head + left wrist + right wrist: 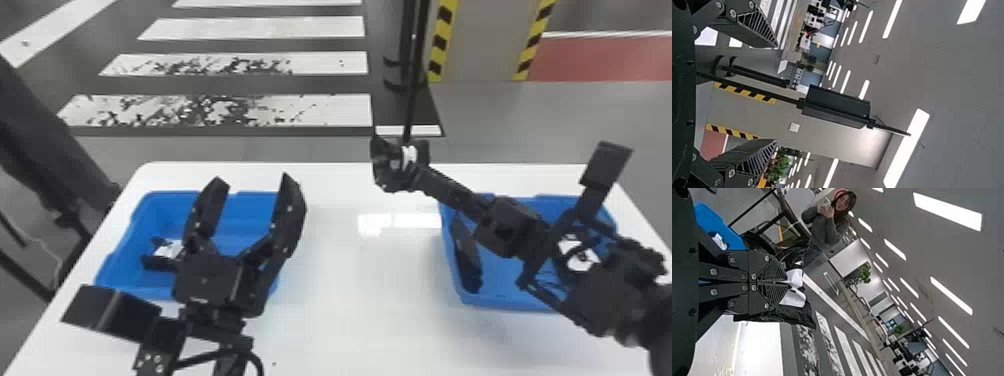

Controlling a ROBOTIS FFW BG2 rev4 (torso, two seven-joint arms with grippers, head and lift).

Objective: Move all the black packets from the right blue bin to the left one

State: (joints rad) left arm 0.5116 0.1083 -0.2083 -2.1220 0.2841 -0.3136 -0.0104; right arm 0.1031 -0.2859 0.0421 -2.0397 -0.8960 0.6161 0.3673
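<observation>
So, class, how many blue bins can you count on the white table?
2: the left bin on one side of the table, the right bin on the other, both partly hidden.

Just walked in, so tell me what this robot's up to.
The robot is sorting black packets between two blue bins. Its right gripper is shut on a packet with white on it, held up between the bins as the head view shows it. The left gripper is open and empty by the left bin. At least one packet lies in that bin, and at least one more is in the right bin, so the move isn't finished.
</observation>
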